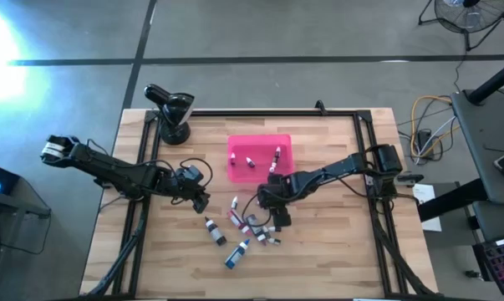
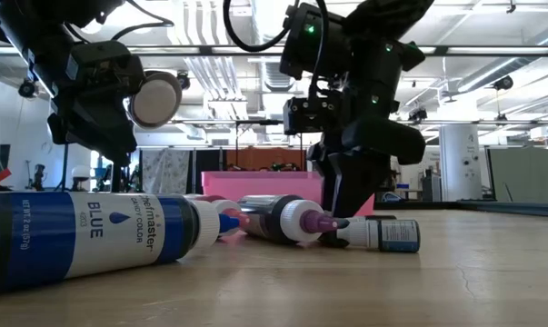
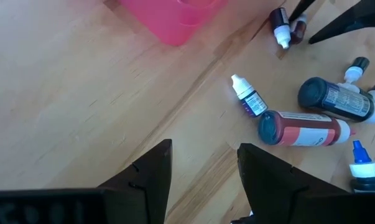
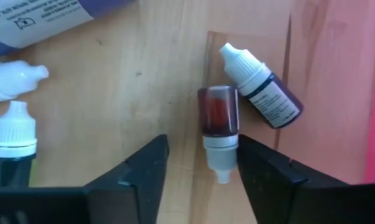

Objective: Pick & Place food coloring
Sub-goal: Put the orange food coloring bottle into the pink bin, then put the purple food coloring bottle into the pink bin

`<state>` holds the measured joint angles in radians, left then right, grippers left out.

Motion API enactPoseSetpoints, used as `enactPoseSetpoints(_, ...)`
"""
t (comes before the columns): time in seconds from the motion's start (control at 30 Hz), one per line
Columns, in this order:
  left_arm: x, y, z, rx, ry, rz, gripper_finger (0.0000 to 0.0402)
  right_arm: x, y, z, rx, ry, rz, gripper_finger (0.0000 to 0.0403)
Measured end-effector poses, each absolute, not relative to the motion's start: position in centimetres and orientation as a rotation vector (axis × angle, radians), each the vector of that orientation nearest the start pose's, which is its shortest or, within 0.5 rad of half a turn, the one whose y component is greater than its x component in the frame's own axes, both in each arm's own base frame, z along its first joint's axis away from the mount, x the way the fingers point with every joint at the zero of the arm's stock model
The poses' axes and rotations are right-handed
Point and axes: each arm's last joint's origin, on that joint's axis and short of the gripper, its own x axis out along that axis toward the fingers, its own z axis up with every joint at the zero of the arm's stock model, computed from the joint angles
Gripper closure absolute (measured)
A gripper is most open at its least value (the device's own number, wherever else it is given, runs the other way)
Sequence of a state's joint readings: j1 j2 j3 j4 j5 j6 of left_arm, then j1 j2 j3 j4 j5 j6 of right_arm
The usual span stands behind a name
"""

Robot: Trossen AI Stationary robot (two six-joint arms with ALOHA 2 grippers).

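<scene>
I count four food coloring bottles point(image 1: 252, 160) already in the pink tray point(image 1: 237, 144), several loose on the tabletop point(image 1: 335, 251), my right hand point(image 4: 198, 163) part-open around a red-brown bottle point(image 4: 218, 118), left hand point(image 3: 203, 165) empty, open.

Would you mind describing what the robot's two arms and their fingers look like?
Both arms are dark, jointed and slim, with black cables looping along them. The left arm ends at its base in a white, marked block. The right arm carries a boxy housing with a green light. Each gripper's fingers are matte black, flat and wedge-shaped.
</scene>
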<state>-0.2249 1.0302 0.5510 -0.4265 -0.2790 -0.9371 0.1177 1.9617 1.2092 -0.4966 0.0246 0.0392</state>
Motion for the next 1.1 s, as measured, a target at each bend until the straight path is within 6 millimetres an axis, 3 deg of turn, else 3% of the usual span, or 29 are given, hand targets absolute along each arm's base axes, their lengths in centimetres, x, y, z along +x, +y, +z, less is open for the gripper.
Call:
enactPoseSetpoints(0.4, 18.5, -3.4, 19.5, -0.645, 0.765, 0.459, 0.0244, 37.2, 4.1, 13.6, -0.037, 1.223, 0.011, 0.0337)
enactPoseSetpoints(0.57, 18.5, -3.4, 19.5, -0.645, 0.765, 0.459, 0.0244, 36.9, 4.0, 15.8, 0.014, 1.169, -0.031, 0.0353)
enactPoseSetpoints(0.73, 18.5, -3.4, 19.5, -0.647, 0.765, 0.459, 0.0244, 36.7, 3.3, 21.8, 0.081, 0.956, -0.207, 0.033)
enactPoseSetpoints(0.83, 18.6, -3.4, 19.5, -0.646, 0.758, 0.462, 0.0244, 36.5, 1.4, 24.5, 0.234, 0.832, -0.396, 0.0305)
enactPoseSetpoints(1.0, 18.6, -3.4, 19.6, -0.643, 0.743, 0.471, 0.0244, 36.1, -2.6, 25.2, 0.423, 0.807, -0.57, 0.0234)
enactPoseSetpoints(1.1, 18.7, -3.4, 19.6, -0.67, 0.734, 0.477, 0.0244, 36.1, -3.3, 26.2, 0.428, 0.797, -0.582, 0.0191)
